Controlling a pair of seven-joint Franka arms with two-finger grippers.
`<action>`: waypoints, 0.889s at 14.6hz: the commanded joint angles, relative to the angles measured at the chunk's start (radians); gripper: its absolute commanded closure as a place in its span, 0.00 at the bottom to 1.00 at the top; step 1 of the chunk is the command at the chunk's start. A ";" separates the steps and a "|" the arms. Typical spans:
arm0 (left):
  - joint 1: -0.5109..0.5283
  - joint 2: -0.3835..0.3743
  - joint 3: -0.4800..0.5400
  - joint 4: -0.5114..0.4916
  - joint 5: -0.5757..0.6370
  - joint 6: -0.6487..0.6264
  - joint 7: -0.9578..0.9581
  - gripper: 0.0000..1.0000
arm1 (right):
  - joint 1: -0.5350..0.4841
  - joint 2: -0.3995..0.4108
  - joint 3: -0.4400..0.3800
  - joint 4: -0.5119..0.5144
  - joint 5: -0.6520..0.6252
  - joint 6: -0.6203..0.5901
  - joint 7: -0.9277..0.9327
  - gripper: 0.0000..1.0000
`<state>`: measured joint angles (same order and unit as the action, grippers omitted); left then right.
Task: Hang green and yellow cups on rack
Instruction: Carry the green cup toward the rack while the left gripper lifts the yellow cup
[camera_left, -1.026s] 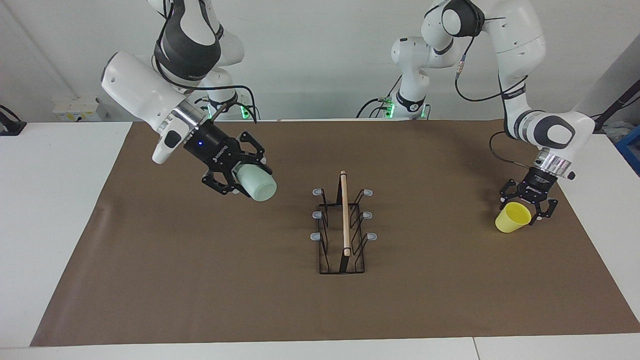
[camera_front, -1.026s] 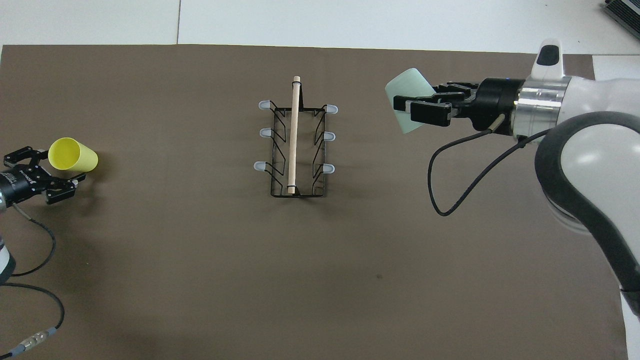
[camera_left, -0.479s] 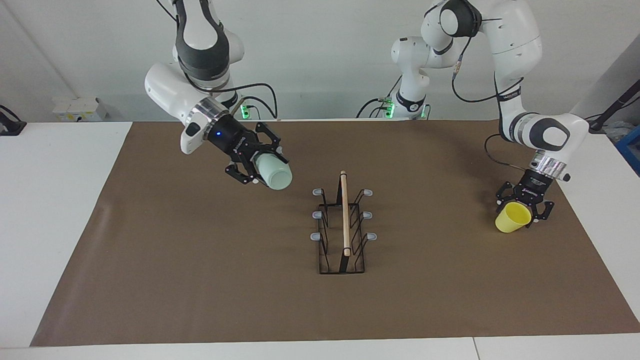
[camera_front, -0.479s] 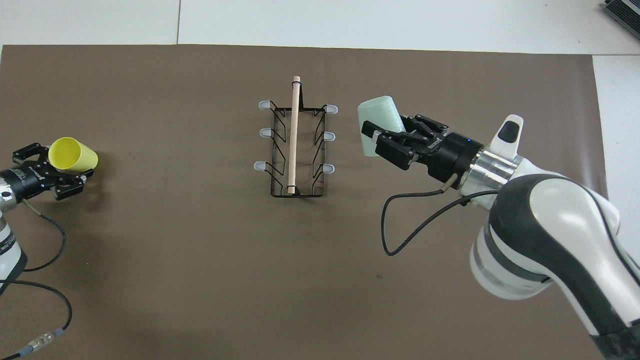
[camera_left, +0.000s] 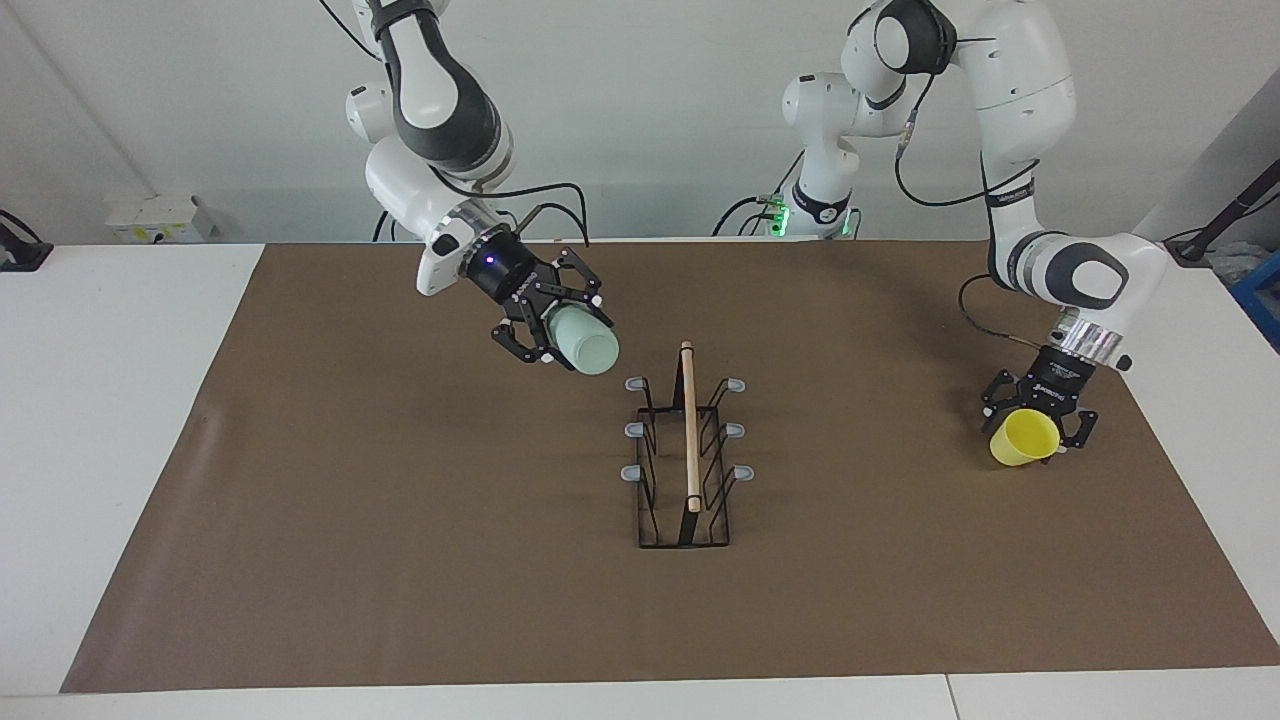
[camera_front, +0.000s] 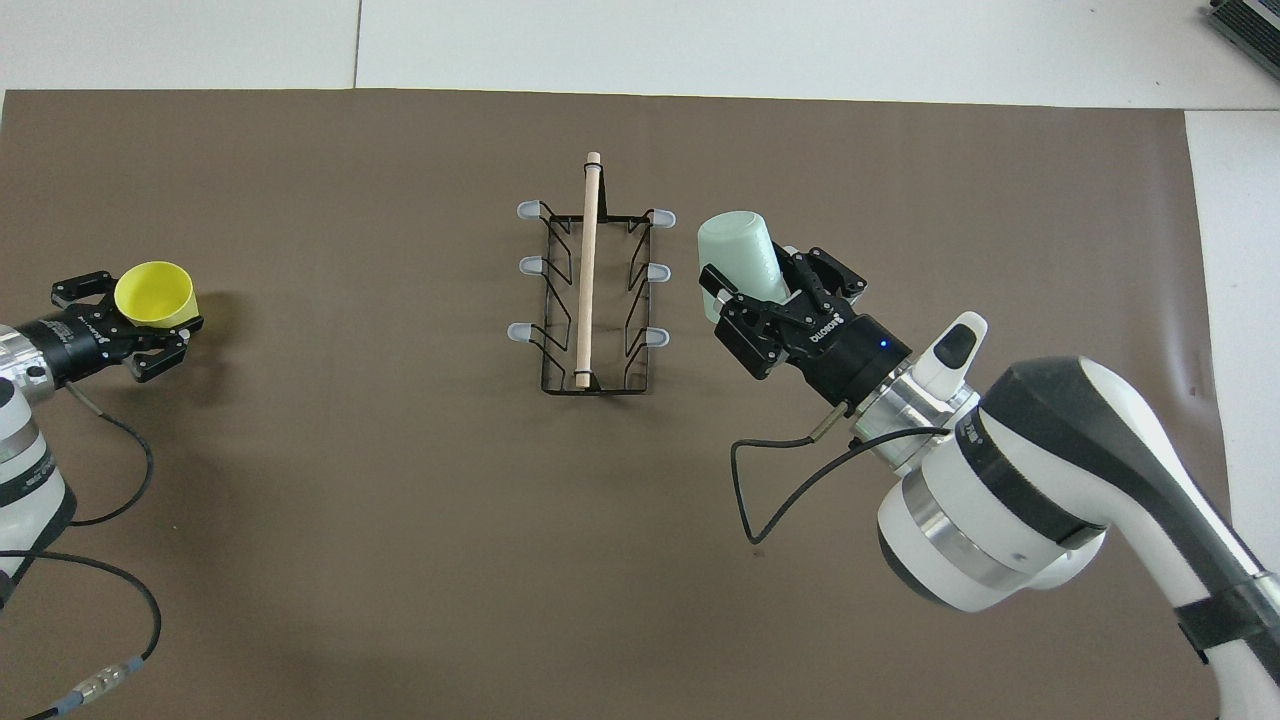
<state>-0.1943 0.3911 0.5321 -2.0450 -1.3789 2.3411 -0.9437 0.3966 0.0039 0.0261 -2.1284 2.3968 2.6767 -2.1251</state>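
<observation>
Facing view: the rack (camera_left: 686, 450) stands mid-table on the brown mat (camera_left: 400, 560), its long axis running from the robots' end toward the table's outer edge, with the wooden rod (camera_left: 689, 425) lying along the top the same way. It is a narrow black wire frame with six grey-tipped prongs, three per side, all bare.

The right gripper (camera_left: 556, 318) is clamped on the green cup (camera_left: 583, 340), up in the air over the mat just beside the rack, on the right arm's side. The cup is pale mint, plain and tapered; it lies tilted, its long axis slanting down toward the rack, the closed base leading.

The left gripper (camera_left: 1037, 420) is closing around the yellow cup (camera_left: 1022, 440) near the left arm's end of the mat, low over it. Overhead, the yellow cup (camera_front: 155, 294) shows its open mouth upward and nothing can be seen inside it.
</observation>
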 joint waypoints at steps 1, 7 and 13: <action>-0.027 -0.003 -0.012 0.029 -0.008 0.036 0.036 1.00 | 0.017 0.005 0.000 -0.005 0.082 -0.026 -0.118 1.00; -0.030 -0.086 -0.012 0.124 0.203 0.032 0.028 1.00 | 0.050 0.048 0.000 -0.021 0.198 -0.072 -0.292 1.00; -0.059 -0.156 -0.035 0.239 0.386 0.006 0.025 1.00 | 0.096 0.087 0.000 -0.016 0.283 -0.103 -0.380 1.00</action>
<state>-0.2302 0.2594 0.4977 -1.8417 -1.0678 2.3611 -0.9125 0.4709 0.0802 0.0290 -2.1435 2.5626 2.5917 -2.4202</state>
